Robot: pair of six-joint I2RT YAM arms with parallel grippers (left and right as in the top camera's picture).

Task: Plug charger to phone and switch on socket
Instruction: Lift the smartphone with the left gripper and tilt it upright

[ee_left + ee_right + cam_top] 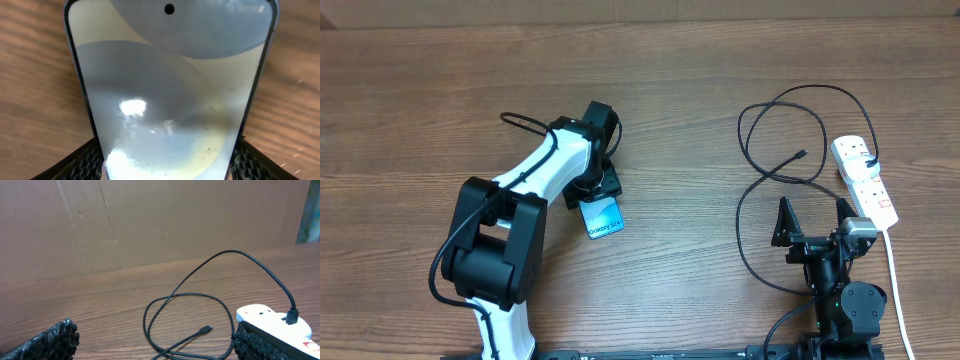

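Overhead, the left arm covers much of the phone (605, 220), so only its blue end shows past the left pincer (594, 196), a little left of the middle of the tabletop (420, 80). From the left wrist, the phone fills the view, glare washes its screen pale, and its near end is cut off by the frame. The ribbed fingers (85, 162) stand one at each long edge, against it or just beside it, and I cannot tell whether they clamp the phone. The right pincer (814, 222) stands wide apart and empty near the front edge, right of centre. The charger (760, 160) loops on the wood just beyond it, with the connector tip (205, 329) lying loose, apart from both fingers. Its other end is plugged into the socket (865, 180), near the right edge. In the right wrist view one finger hides the socket's near part.
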